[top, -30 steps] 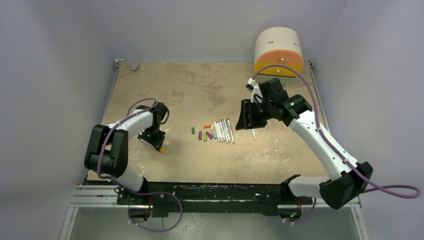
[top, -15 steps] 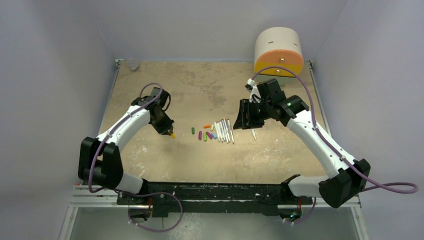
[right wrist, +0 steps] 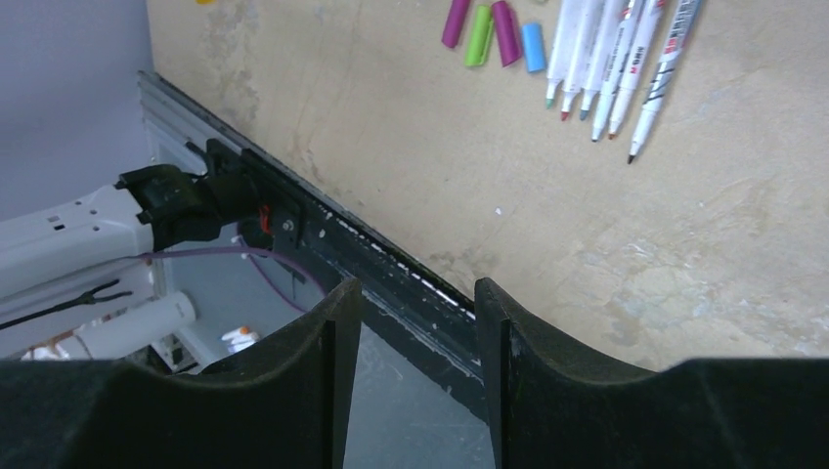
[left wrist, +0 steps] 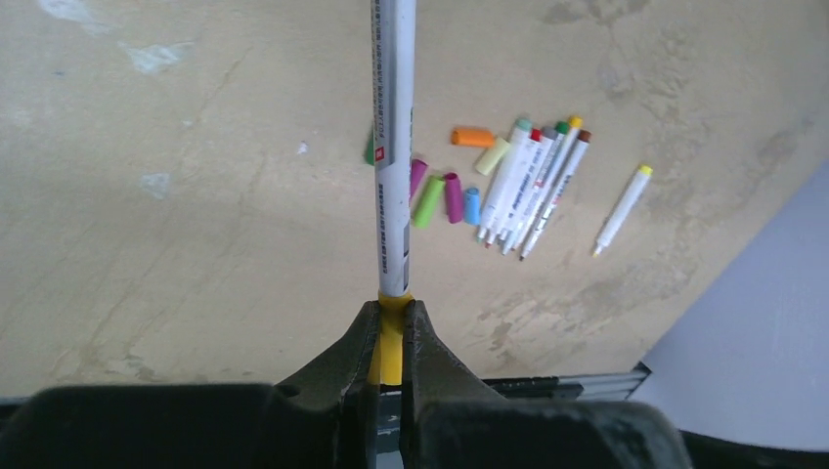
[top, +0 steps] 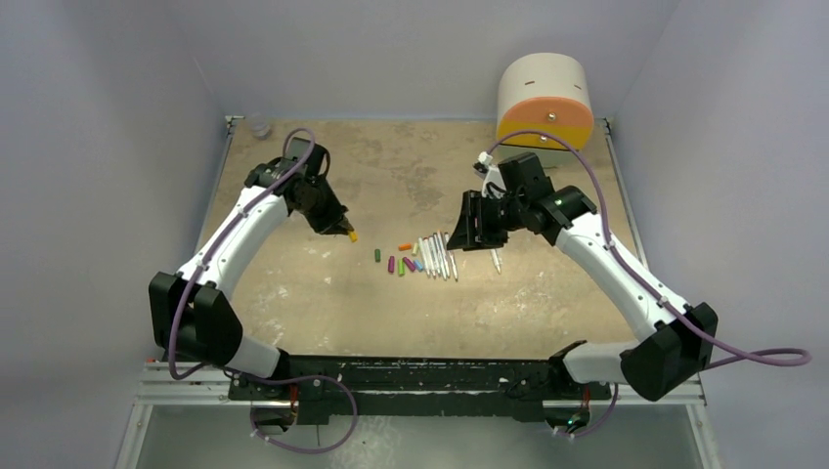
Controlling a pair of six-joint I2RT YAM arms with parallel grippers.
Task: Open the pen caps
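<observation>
One pen (left wrist: pixel 394 147) is clamped at its yellow cap (left wrist: pixel 391 342) by the left fingers (left wrist: pixel 342 369); the right fingers (right wrist: pixel 313 376) gape empty. Loose caps (top: pixel 401 262) and bare pens (top: pixel 438 256) lie on the worktop (top: pixel 391 313), 4 o'clock from it.

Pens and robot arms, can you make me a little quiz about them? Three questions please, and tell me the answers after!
1. True or false: the right gripper is holding a pen.
2. The left gripper pinches a white pen by its coloured end. What colour is that end? A blue, B yellow, C green.
3. Fill in: in the top view, the loose caps lie to the ___ of the row of pens.
Key: 1 false, it is open and empty. 2 B. 3 left.
</observation>
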